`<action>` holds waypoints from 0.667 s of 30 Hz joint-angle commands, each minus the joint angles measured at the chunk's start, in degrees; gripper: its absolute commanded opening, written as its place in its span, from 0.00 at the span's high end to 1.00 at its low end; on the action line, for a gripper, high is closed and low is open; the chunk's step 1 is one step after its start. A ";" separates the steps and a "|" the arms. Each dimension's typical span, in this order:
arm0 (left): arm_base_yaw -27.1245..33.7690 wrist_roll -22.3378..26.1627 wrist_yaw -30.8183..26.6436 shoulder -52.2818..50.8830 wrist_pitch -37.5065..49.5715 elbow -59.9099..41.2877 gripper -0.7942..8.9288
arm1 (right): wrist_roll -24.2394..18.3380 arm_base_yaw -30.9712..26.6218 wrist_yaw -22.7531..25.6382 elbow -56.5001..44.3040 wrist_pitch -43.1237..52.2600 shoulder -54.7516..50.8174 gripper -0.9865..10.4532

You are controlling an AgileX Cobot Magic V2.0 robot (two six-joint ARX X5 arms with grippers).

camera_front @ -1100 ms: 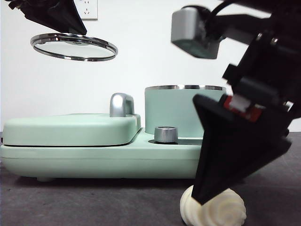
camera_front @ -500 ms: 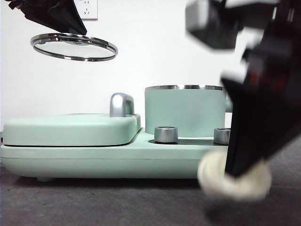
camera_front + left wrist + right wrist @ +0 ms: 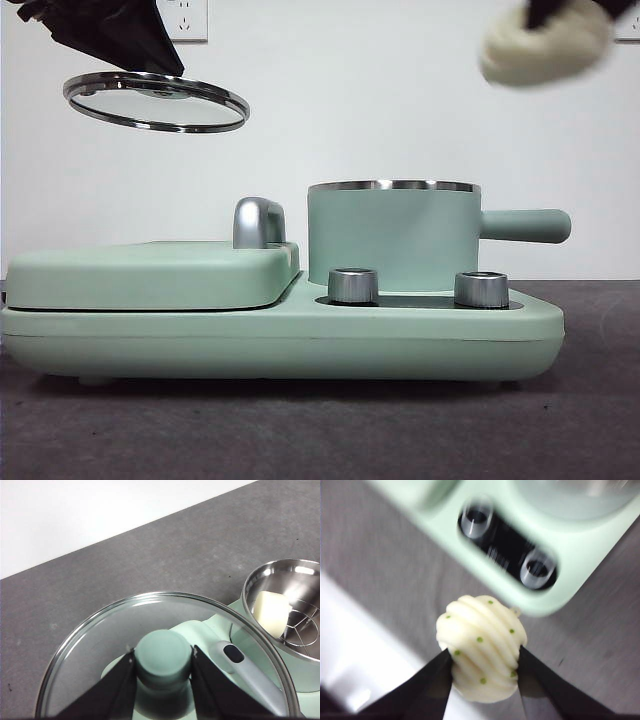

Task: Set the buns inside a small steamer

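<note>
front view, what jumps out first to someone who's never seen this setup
The glass lid hangs high at the upper left, gripped by its green knob in the left gripper, leaving the small steamer open on its mint-green base. At the top right, the right gripper holds the ridged bun well above the steamer's handle. The left wrist view shows the smooth bun already inside the steamer.

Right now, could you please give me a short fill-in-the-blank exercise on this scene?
1. The left gripper holds the glass lid by its ____.
2. The right gripper is shut on the ____ bun.
3. The smooth bun lies inside the ____.
4. The steamer's side handle is colored ____.

Missing words: knob; ridged; steamer; green
</note>
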 commanded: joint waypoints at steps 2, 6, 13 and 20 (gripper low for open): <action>-0.17 -0.07 0.11 0.00 1.18 1.03 0.90 | -4.98 -3.96 -0.13 7.63 1.31 6.34 0.75; -0.17 -0.07 0.11 0.00 0.66 1.03 0.90 | -7.67 -7.76 -0.24 14.49 3.63 13.79 0.75; -0.17 -0.07 0.09 0.00 0.66 1.03 0.90 | -10.82 -11.54 -0.24 23.06 5.84 26.25 0.75; -0.15 0.15 0.09 0.11 0.68 1.03 0.90 | -12.20 -12.94 -0.22 25.16 8.00 34.91 0.74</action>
